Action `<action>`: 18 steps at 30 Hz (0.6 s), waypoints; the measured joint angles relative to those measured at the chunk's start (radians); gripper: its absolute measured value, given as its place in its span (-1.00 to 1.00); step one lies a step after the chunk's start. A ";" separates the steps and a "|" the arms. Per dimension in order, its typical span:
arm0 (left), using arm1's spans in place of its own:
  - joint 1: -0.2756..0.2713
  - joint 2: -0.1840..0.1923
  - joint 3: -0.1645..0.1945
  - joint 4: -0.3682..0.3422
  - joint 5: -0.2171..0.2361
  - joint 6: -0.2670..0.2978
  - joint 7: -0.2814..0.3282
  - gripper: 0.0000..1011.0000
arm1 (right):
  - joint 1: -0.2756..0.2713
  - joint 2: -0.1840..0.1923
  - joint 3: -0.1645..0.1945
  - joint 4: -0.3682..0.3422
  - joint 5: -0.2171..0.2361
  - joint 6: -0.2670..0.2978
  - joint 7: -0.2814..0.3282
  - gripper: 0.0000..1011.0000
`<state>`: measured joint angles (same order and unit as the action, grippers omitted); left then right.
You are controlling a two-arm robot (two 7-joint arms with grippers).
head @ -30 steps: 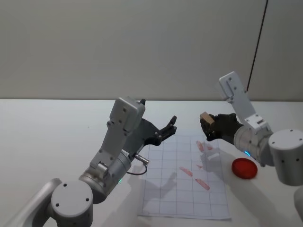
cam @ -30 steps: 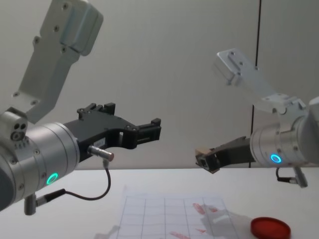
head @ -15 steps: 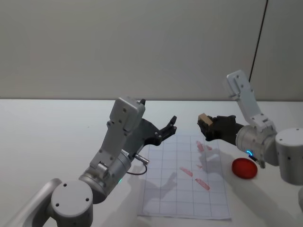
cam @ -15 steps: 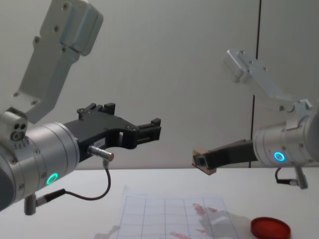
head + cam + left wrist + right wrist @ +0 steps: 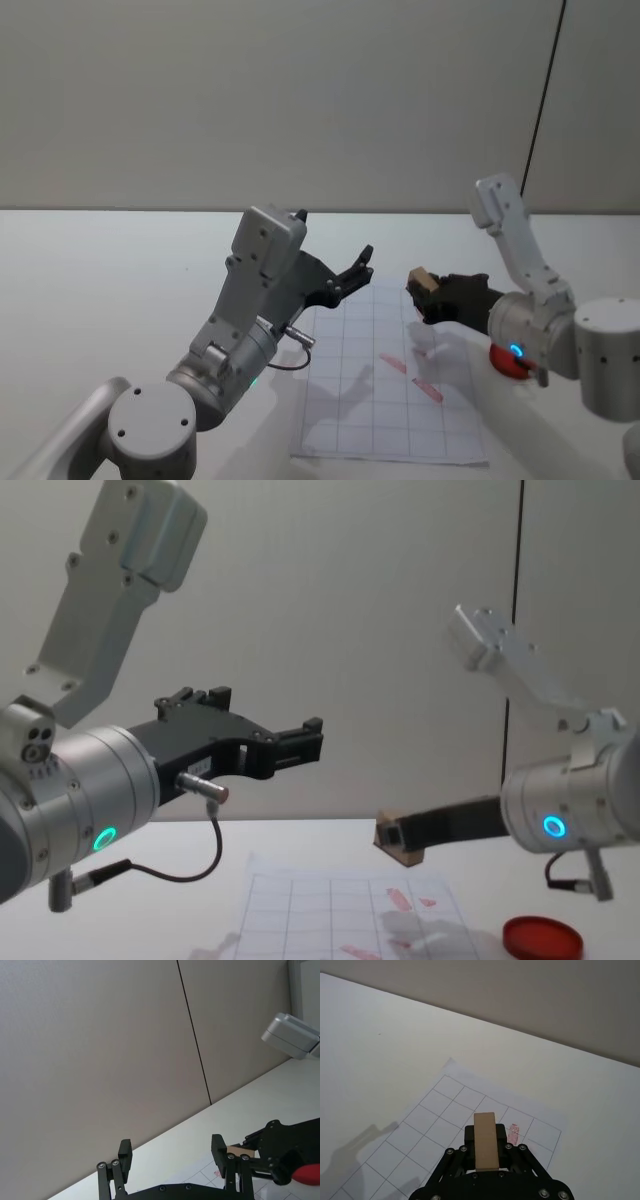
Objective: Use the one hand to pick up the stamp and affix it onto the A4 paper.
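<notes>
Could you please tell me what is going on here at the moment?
The right gripper is shut on the stamp and holds it in the air above the far right part of the A4 paper, which already bears several red marks. The stamp is not touching the sheet. The red ink-pad dish sits right of the paper. The left gripper hangs open and empty above the paper's far left corner.
</notes>
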<state>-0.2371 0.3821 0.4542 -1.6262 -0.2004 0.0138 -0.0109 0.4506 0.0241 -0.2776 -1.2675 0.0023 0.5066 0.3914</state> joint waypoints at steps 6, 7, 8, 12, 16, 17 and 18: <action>0.000 0.000 0.000 0.000 0.000 0.000 0.000 0.98 | -0.021 -0.010 -0.016 -0.011 0.014 0.005 -0.022 -0.56; 0.000 0.000 0.000 0.000 0.000 0.000 0.000 0.98 | -0.022 -0.011 -0.019 -0.011 0.016 0.005 -0.025 -0.56; 0.000 0.000 0.000 0.000 0.000 0.000 0.000 0.98 | -0.024 -0.013 -0.021 -0.011 0.018 0.005 -0.030 -0.56; 0.000 0.000 0.000 0.000 0.000 0.000 0.000 0.98 | -0.029 -0.023 -0.032 -0.007 0.024 0.004 -0.050 -0.56; 0.000 0.000 0.000 0.000 0.000 0.000 0.000 0.98 | -0.030 -0.033 -0.042 0.007 0.027 0.000 -0.069 -0.56; 0.000 0.000 0.000 0.000 0.000 0.000 0.000 0.98 | -0.030 -0.037 -0.045 0.015 0.028 -0.003 -0.079 -0.56; 0.000 0.000 0.000 0.000 0.000 0.000 0.000 0.98 | -0.030 -0.039 -0.047 0.019 0.028 -0.005 -0.084 -0.56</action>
<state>-0.2371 0.3821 0.4542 -1.6262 -0.2004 0.0138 -0.0109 0.4210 -0.0152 -0.3244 -1.2487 0.0303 0.5019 0.3075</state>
